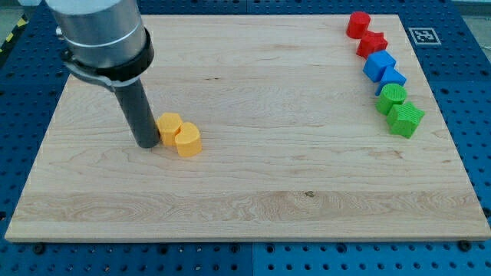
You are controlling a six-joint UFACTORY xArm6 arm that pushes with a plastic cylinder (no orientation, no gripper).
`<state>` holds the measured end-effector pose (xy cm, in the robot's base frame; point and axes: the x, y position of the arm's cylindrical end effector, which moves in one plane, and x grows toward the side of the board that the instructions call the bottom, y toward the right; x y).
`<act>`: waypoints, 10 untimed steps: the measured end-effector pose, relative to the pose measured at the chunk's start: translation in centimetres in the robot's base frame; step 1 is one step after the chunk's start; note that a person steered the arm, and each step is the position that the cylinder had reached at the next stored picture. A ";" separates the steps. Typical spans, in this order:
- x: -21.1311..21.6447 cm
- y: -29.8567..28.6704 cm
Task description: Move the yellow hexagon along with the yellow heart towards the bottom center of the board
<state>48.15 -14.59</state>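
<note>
The yellow hexagon (169, 126) and the yellow heart (188, 141) sit touching each other left of the board's middle, the heart lower and to the right. My tip (146, 143) rests on the board right against the hexagon's left side. The dark rod rises from it to the grey arm at the view's top left.
At the view's top right, a diagonal row of blocks runs down: two red blocks (358, 24) (373, 43), two blue blocks (378, 65) (393, 79), and two green blocks (392, 97) (405, 119). The wooden board (253, 199) lies on a blue perforated table.
</note>
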 end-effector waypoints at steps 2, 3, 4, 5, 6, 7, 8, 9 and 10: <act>-3.4 -0.4; -5.0 -0.8; -5.2 -0.5; -4.3 0.8; -3.4 3.1; -2.5 5.1; -0.9 5.3; 0.7 5.3; 2.0 5.2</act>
<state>50.16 -9.41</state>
